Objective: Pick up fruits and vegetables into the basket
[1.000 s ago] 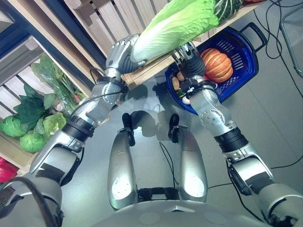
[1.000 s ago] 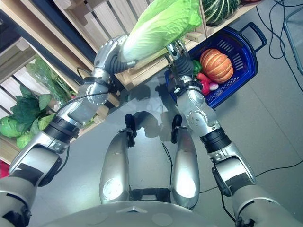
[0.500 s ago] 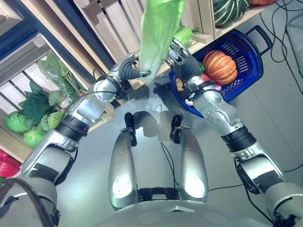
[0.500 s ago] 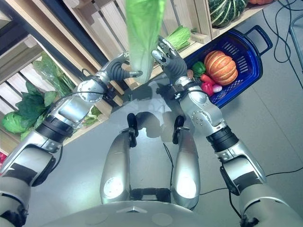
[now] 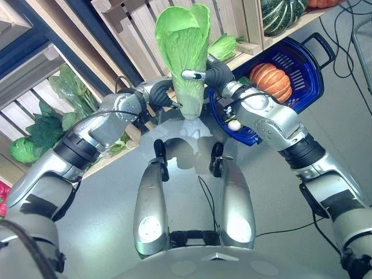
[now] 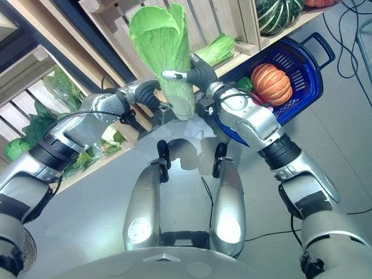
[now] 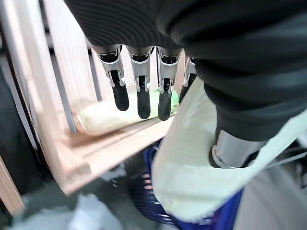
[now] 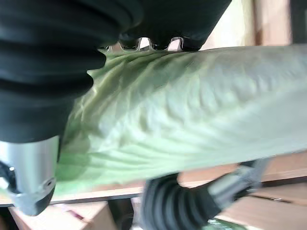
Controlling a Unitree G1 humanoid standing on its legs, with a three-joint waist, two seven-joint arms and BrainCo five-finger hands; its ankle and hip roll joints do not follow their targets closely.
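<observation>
A big napa cabbage (image 5: pixel 185 58) stands upright between my two hands, leafy end up and white base down, in front of the wooden shelf. My right hand (image 5: pixel 216 74) grips it from the right, one finger reaching across its front; in the right wrist view the cabbage (image 8: pixel 192 110) lies across the palm with the thumb (image 8: pixel 29 187) over it. From the left, my left hand (image 5: pixel 158 93) presses on it with straight fingers (image 7: pixel 139 96) beside the pale base (image 7: pixel 192 163). The blue basket (image 5: pixel 302 75) on the floor to the right holds an orange pumpkin (image 5: pixel 271 81) and small items.
A small green cabbage (image 5: pixel 224 45) lies on the wooden shelf behind the hands, and a dark green squash (image 5: pixel 282 11) sits further right. Leafy greens (image 5: pixel 64 93) and round cabbages (image 5: pixel 23 148) fill the lower shelf at left. Grey floor lies below.
The cabbage has come off the shelf, turned from lying slanted to upright, and dropped lower and closer to me. Both hands have moved with it.
</observation>
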